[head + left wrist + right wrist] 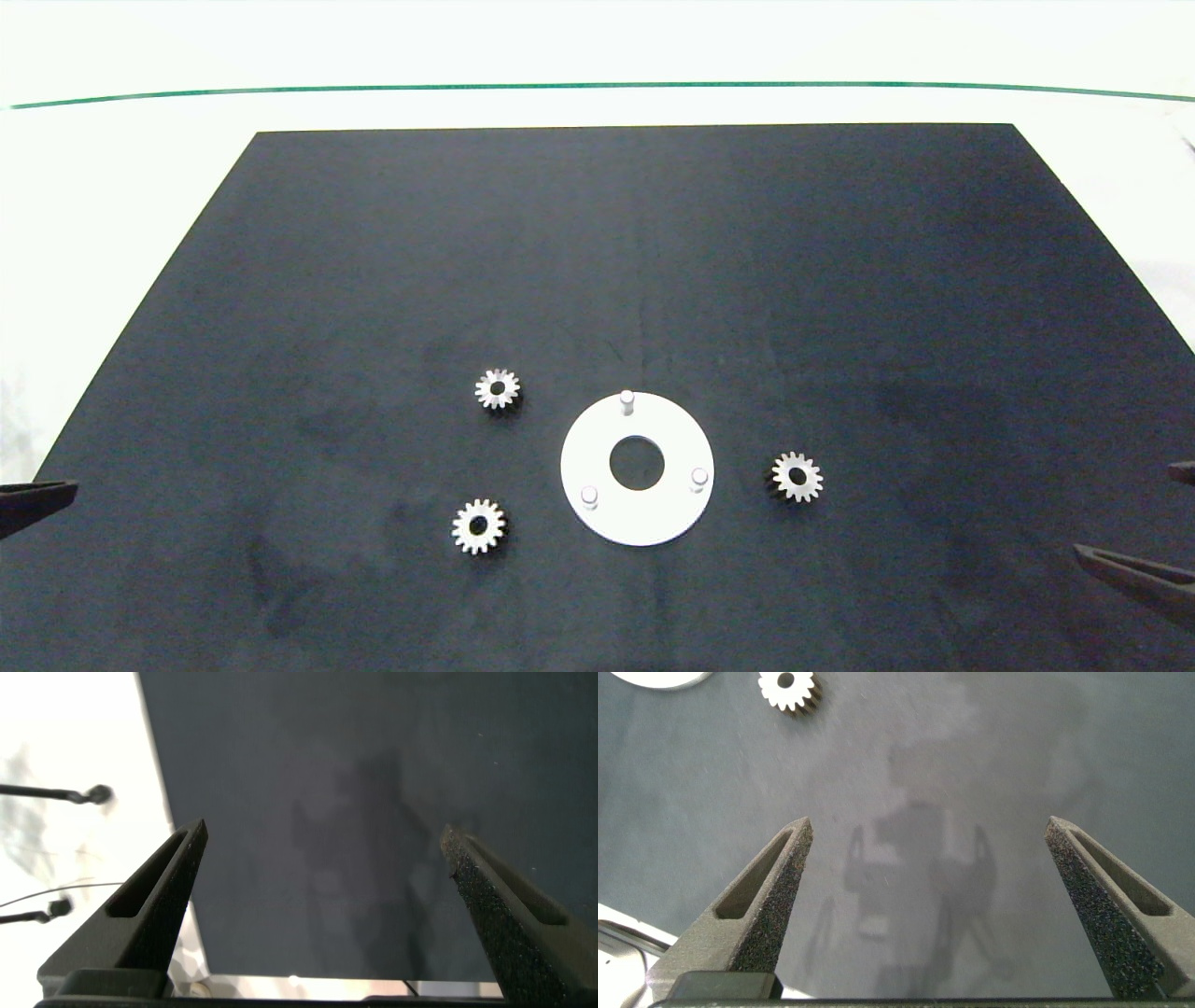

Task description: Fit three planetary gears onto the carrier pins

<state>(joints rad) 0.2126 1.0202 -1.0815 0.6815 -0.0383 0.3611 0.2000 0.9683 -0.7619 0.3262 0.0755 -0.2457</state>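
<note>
1. The white disc lies flat on the black mat, lower centre of the head view. Its three carrier pins stand upright around the centre hole: the upper pin, the lower-left pin and the lower-right pin. All three pins are bare, so no gear is installed yet.

2. The three planetary gears lie flat on the mat, bores upward, apart from the disc and from each other: the upper-left gear, the lower-left gear and the right gear. Judgement: this spacing leaves room for fingers to close on each gear without disturbing the disc.

3. The left hand is at the lower-left edge of the head view, over the mat's border. It is released, fingers spread wide, holding nothing. No gear appears in its wrist view.

4. The right hand is at the lower-right edge of the head view, also released and empty. Its wrist view shows the right gear beyond the fingertips, with the disc rim beside it.

5. Judgement: both hands appear to be moving, still clear of the work. The right gear is the nearest pick for the right hand, the two left gears for the left hand.

6. Judgement: each bore must be centred over its pin before lowering, or the gear may tilt or push the unclamped disc.
</note>
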